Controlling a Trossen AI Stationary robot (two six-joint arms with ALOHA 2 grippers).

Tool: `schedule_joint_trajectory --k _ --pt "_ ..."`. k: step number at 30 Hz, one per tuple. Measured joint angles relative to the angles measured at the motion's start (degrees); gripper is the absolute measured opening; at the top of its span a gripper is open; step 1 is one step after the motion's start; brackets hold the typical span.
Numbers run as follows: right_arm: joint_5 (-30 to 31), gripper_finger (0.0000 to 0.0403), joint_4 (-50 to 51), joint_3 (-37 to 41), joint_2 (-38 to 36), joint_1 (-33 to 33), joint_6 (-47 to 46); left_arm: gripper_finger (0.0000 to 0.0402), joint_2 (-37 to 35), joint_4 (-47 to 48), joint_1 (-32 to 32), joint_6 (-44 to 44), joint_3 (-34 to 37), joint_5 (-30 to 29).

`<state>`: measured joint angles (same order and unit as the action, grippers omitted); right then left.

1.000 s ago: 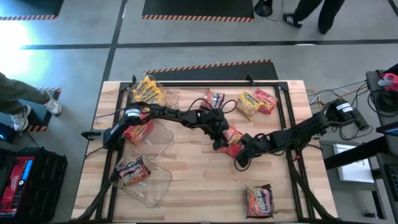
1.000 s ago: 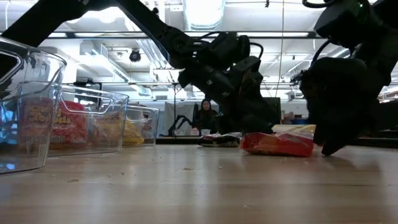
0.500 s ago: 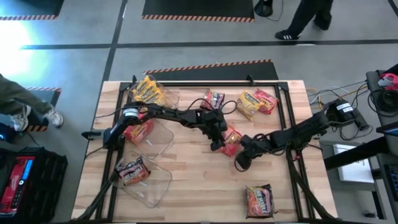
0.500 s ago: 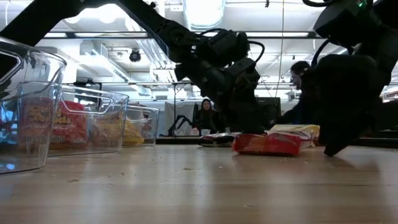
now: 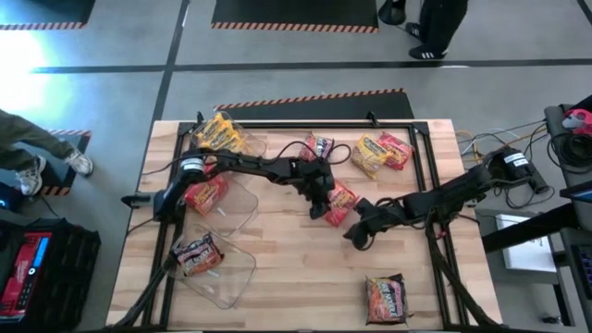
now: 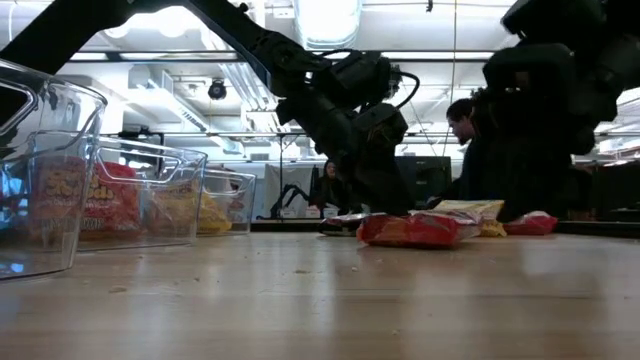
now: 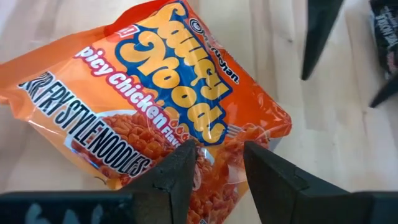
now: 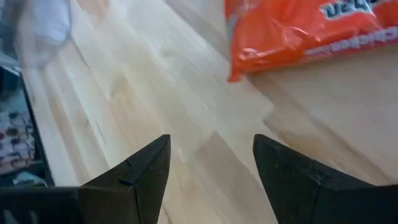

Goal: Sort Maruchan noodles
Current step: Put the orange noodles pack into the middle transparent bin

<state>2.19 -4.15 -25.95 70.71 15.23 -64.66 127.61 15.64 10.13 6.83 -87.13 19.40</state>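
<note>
An orange Maruchan noodles packet (image 7: 168,81) lies flat on the wooden table (image 5: 277,268) near its middle (image 5: 343,199). My left gripper (image 7: 221,158) reaches in from the left and is part open over the packet's near edge. My right gripper (image 8: 211,149) hovers open just to the packet's right and nearer the front (image 5: 356,233), with nothing between its fingers. In the low view the packet (image 6: 410,229) rests on the tabletop under the left gripper (image 6: 385,200). My left gripper has its two fingers apart over the orange packet's edge (image 7: 219,138), at the side facing the arm. The fingers slant down from the table's left. The packet lies on the table, its printed face up.
Three clear bins stand along the left side, holding yellow (image 5: 218,136), red (image 5: 205,196) and dark (image 5: 197,253) packets. Loose packets lie at the far edge: dark (image 5: 319,148), yellow (image 5: 370,154), red (image 5: 396,150). Another (image 5: 386,296) lies near the front right.
My left gripper has drawn back toward the table's left and far side, and the orange packet has slid along the table with it, staying flat. My right gripper has tipped upward, its fingers now clear of the tabletop.
</note>
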Motion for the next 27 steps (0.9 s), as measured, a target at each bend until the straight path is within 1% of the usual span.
schedule_joint_trajectory --k 3,8,10,13,17,22,24,27 --pt "4.2 0.0219 -0.89 0.07 -0.06 0.02 -0.22 0.0117 -0.01 0.72 0.69 -1.59 0.0 -0.19" --pt "15.7 0.0219 -1.41 1.9 -0.06 1.49 -5.78 0.0108 -0.15 2.3 2.31 -4.09 0.13 -0.22" --pt "20.35 0.0219 -3.77 3.38 -0.06 2.27 -8.62 0.0107 -0.17 2.36 2.99 -4.48 0.28 -0.22" --pt "26.25 0.0219 -10.77 6.51 -0.06 2.92 -12.46 0.0107 -0.22 2.32 3.76 -4.9 0.44 -0.26" --pt "29.36 0.0219 -16.15 10.91 -0.06 2.88 -17.29 0.0106 -0.24 1.94 4.18 -5.8 0.84 -0.35" --pt "33.79 0.0219 -16.54 14.41 -0.08 2.88 -24.62 0.0104 -0.28 1.78 4.33 -5.92 1.06 -0.41" --pt "35.73 0.0219 -16.96 15.08 -0.15 2.87 -26.14 0.01 -0.28 1.53 4.33 -5.92 1.18 -0.42" --pt "36.42 0.0219 -17.02 15.19 -0.15 2.35 -26.18 0.0092 -0.28 1.38 4.35 -5.92 1.35 -0.46"
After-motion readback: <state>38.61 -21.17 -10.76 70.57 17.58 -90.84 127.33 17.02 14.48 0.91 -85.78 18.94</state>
